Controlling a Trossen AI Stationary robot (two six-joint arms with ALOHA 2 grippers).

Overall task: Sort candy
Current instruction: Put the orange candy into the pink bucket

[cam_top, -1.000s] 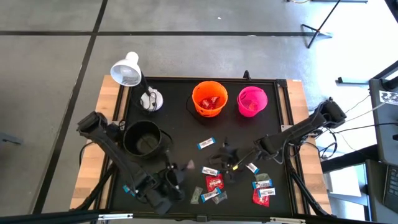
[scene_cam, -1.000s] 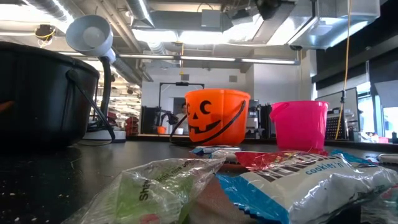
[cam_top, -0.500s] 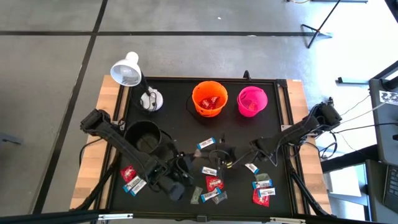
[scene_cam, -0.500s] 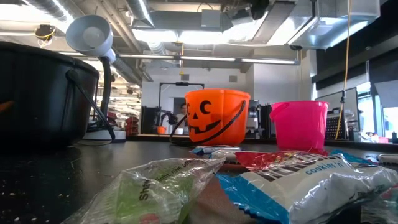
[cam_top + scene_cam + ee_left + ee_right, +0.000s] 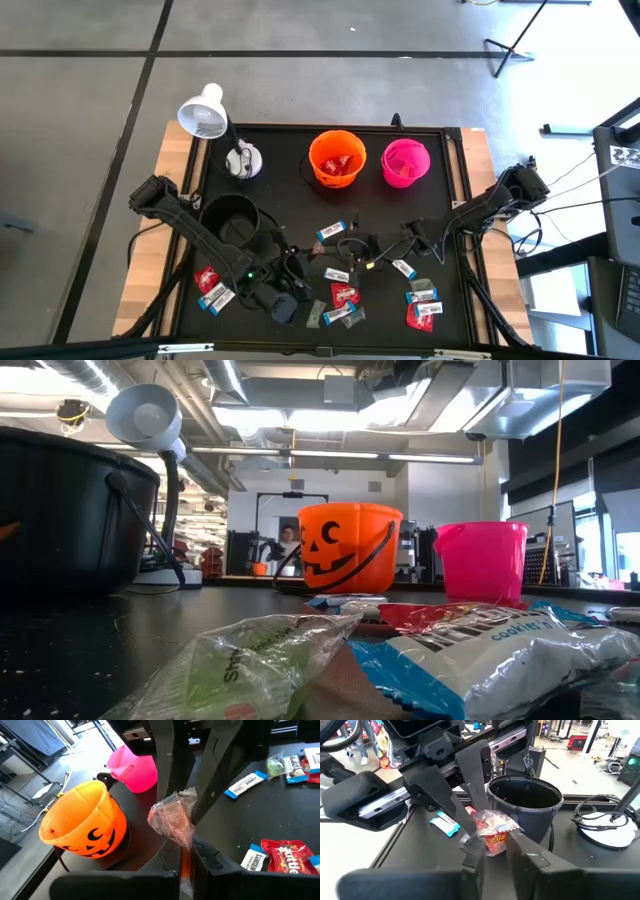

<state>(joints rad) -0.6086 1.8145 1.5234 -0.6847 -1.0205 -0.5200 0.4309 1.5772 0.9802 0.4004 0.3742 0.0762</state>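
We see three buckets at the table's upper centre and left: black bucket (image 5: 231,222), orange bucket (image 5: 337,158), pink bucket (image 5: 405,163). The candy (image 5: 345,294), crinkly red, blue-and-white and silvery packets, lies scattered at lower centre. The right gripper (image 5: 495,851), at frame centre, pinches a red-and-clear sweet (image 5: 494,833); the left gripper (image 5: 186,862), lower left of centre, clamps a pale crumpled wrapper (image 5: 173,818).
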